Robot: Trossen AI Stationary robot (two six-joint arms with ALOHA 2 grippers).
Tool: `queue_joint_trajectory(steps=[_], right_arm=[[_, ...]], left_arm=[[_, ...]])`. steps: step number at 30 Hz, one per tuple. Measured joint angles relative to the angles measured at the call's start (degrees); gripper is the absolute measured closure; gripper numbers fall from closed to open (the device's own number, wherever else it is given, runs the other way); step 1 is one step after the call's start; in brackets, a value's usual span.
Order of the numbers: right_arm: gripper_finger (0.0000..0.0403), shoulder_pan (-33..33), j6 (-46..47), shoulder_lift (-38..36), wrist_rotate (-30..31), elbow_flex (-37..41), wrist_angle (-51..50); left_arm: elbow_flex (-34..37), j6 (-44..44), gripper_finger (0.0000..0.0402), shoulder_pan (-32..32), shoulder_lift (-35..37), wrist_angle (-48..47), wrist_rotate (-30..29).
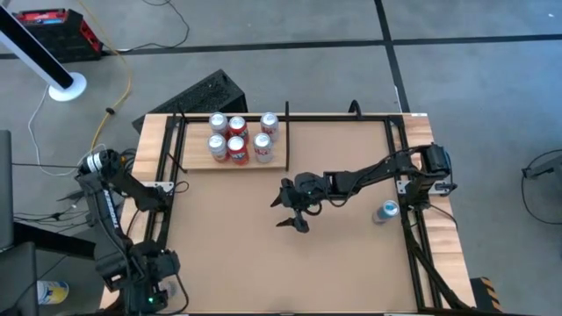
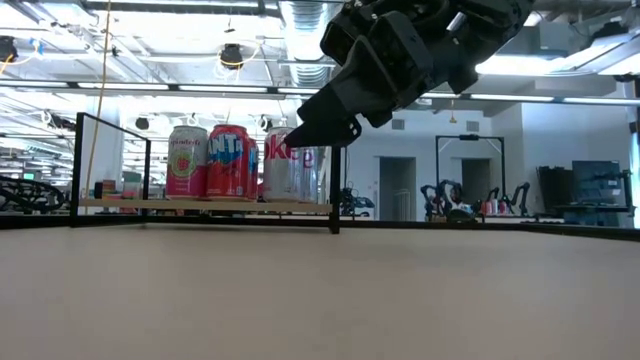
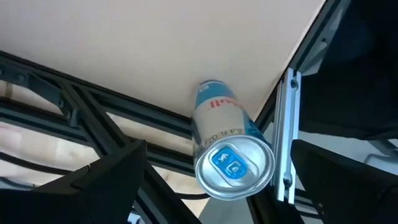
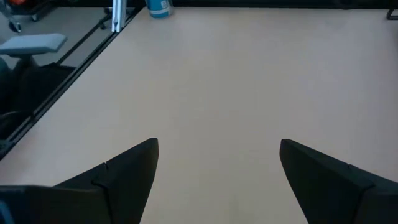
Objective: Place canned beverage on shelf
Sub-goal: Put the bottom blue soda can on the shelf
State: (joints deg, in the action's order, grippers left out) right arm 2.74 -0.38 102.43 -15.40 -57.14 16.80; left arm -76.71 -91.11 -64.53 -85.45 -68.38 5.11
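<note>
Right gripper (image 1: 292,213) over table (image 1: 263,254) centre, fingers spread wide, empty, short of shelf (image 1: 279,164). Blue can (image 1: 386,211) upright near table's right edge, well apart from shelf. Six cans (image 1: 237,139) on shelf. Left gripper (image 1: 145,294) over table's near-left corner, fingers apart, empty.

The high view looks straight down on the whole counter (image 1: 263,246) and the floor around it. The low view sits at counter height, looking level across the counter (image 2: 320,300) to the shelf (image 2: 200,206) and room beyond; both show the shelf (image 1: 233,164) and its cans (image 1: 237,139). The right wrist view faces down on the counter (image 4: 217,93), close. The left wrist view looks at a can (image 3: 227,146) at the counter's edge, very near.
</note>
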Motion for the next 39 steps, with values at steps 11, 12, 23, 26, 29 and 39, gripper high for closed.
queue_joint_trajectory(steps=[11, 12, 23, 26, 29, 39], right_arm=[[0.0044, 0.2, -0.1, 0.0, 0.4, 0.0, -1.4], [0.0044, 0.2, -0.1, 0.0, 0.4, 0.0, -1.4], [0.0044, 0.2, -1.1, 0.0, 0.4, 0.0, -1.0], [0.0044, 0.1, -1.1, 0.0, 0.4, 0.0, -0.8], [0.0044, 0.1, -1.1, 0.0, 0.4, 0.0, -0.8], [0.0044, 0.1, -1.1, 0.0, 0.5, 0.0, -0.9]], left_arm=[[0.0, -0.1, 0.0019, 0.0, -0.1, 3.6, -1.1], [0.0, 0.1, 0.0019, 0.0, -0.4, 4.0, -1.5], [0.0, 8.3, 0.002, 0.5, -7.9, 3.1, 8.1], [0.0, 8.5, 0.002, 0.6, -8.0, 3.1, 7.6], [0.0, 9.0, 0.002, 0.6, -8.0, 3.0, 6.4], [0.0, 9.0, 0.0035, 0.6, -8.0, 1.8, 9.2]])
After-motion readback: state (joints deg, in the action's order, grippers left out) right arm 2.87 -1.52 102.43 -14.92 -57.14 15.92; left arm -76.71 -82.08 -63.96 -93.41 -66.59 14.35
